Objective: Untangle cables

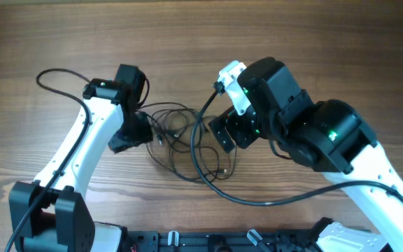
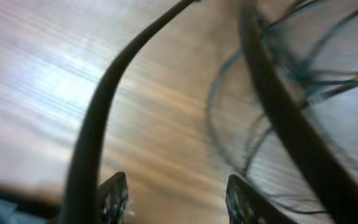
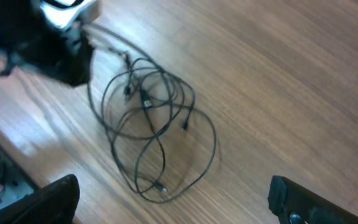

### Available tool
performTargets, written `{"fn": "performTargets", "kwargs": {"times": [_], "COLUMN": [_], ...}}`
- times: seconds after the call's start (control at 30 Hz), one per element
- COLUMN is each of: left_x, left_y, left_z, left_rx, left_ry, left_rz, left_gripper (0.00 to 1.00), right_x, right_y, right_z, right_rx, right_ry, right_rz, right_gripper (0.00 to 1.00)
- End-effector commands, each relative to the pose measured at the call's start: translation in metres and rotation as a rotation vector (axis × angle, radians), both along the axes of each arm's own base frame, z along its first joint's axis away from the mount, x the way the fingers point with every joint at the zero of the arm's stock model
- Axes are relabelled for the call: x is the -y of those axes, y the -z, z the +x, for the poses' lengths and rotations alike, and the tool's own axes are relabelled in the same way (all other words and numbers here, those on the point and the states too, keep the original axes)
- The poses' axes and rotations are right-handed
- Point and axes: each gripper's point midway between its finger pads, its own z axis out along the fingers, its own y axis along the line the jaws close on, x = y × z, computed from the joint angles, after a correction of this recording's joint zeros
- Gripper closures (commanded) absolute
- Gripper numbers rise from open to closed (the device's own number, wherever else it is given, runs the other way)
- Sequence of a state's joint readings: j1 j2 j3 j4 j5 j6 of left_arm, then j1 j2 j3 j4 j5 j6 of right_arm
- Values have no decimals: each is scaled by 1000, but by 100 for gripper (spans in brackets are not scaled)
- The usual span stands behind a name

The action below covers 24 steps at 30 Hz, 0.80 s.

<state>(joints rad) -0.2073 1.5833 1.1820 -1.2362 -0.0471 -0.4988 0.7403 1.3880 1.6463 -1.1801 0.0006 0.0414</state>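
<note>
Left wrist view smeared by motion, the cables point(image 2: 211, 115) mere dark streaks; overhead, the right arm point(image 1: 292, 119) hides part of the tangle; right gripper point(image 3: 176, 200) fingers cropped at the bottom edge

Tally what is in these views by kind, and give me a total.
Robot arms: 2 (left arm, right arm)
Thin black cable tangle: 1 (its separate cords cannot be counted)
Wooden table: 1
Total: 4
</note>
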Motion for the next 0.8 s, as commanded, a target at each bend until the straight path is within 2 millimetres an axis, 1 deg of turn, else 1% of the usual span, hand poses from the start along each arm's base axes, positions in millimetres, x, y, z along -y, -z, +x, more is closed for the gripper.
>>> {"fn": "performTargets", "kwargs": {"times": [0.0, 0.07, 0.1, 0.13, 0.2, 0.23, 0.27, 0.3, 0.37, 0.43, 0.47, 0.5, 0.53, 0.6, 0.63, 0.7, 0.73, 0.77], "left_x": [6, 18, 23, 27, 34, 42, 53, 72, 93, 95, 96, 95, 90, 72, 61, 42, 28, 17], "left_y": [-12, -19, -21, -24, -26, -28, -31, -36, -42, -39, -36, -31, -25, -13, -8, -4, -2, -1], "left_z": [-68, -84, -90, -96, -102, -107, -110, -114, -119, -114, -106, -93, -79, -48, -28, 2, 18, 28], "left_rx": [-294, -369, -396, -419, -441, -458, -471, -480, -468, -439, -404, -357, -309, -203, -132, -27, 32, 69], "left_ry": [-135, -142, -130, -93, -6, 38, 87, 181, 335, 354, 348, 307, 254, 150, 94, 0, -57, -103], "left_rz": [-27, -82, -99, -113, -131, -172, -235, -360, -509, -510, -516, -508, -474, -394, -362, -328, -298, -272], "left_gripper": [42, 39, 39, 39, 40, 41, 42, 43, 43, 46, 48, 49, 50, 51, 51, 52, 53, 54], "right_x": [-22, -31, -35, -38, -37, -35, -32, -29, -24, -24, -25, -25, -25, -26, -26, -26, -26, -28], "right_y": [23, 33, 39, 48, 66, 75, 82, 89, 97, 97, 97, 97, 96, 96, 96, 96, 96, 95], "right_z": [10, 12, 11, 9, 7, 4, 1, -2, -7, -7, -7, -5, -4, -3, -3, -3, -2, 0], "right_rx": [-71, -110, -131, -168, -210, -229, -247, -263, -279, -275, -272, -266, -261, -254, -253, -254, -258, -263], "right_ry": [-20, -41, -50, -67, -99, -129, -154, -189, -247, -260, -260, -257, -256, -258, -256, -253, -240, -206], "right_rz": [11, 18, 17, 6, -53, -92, -126, -163, -213, -217, -216, -217, -217, -213, -215, -214, -208, -190], "right_gripper": [0, 0, 0, 0, 0, 0, 0, 1, 0, 0, 0, 1, 0, 0, 0, 0, 0, 0]}}
